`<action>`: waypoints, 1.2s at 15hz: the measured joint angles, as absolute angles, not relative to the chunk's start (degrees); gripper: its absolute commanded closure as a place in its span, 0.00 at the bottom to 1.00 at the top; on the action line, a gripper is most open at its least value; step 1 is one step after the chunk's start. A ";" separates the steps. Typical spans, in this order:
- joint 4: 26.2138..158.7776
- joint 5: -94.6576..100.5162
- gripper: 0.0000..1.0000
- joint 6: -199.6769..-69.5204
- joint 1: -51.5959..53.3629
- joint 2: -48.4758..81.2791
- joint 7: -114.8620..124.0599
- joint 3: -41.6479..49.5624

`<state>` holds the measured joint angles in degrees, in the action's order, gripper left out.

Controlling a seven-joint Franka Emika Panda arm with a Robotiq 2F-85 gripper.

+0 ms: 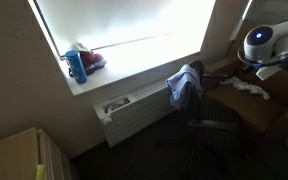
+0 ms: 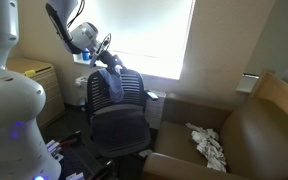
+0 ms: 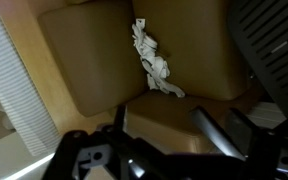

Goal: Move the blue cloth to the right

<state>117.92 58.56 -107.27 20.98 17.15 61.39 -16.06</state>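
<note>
In an exterior view the room is dim against a glaring window (image 1: 124, 25). On the sill (image 1: 134, 72), towards its left end, a blue bottle (image 1: 77, 66) stands touching something red (image 1: 94, 60). A heater (image 1: 134, 106) runs under the sill. Just beside its right end is a dark chair (image 1: 212, 128) with the blue cloth (image 1: 184, 85) draped over its back. Right of that, a crumpled white rag (image 1: 249, 88) lies on a brown armchair (image 1: 246, 110), and the arm (image 1: 261, 40) hangs above it. A pale cabinet (image 1: 19, 155) sits in the near left corner.

Dim, backlit by window (image 1: 124, 35) glare, seemingly soft-focused.
</note>
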 measured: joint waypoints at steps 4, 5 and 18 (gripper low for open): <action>115.04 56.09 0.00 -107.82 21.42 20.61 56.25 -16.68; 115.08 56.09 0.00 -107.81 21.46 20.59 56.36 -16.64; 103.64 60.30 0.00 -140.26 20.68 33.36 37.14 -14.36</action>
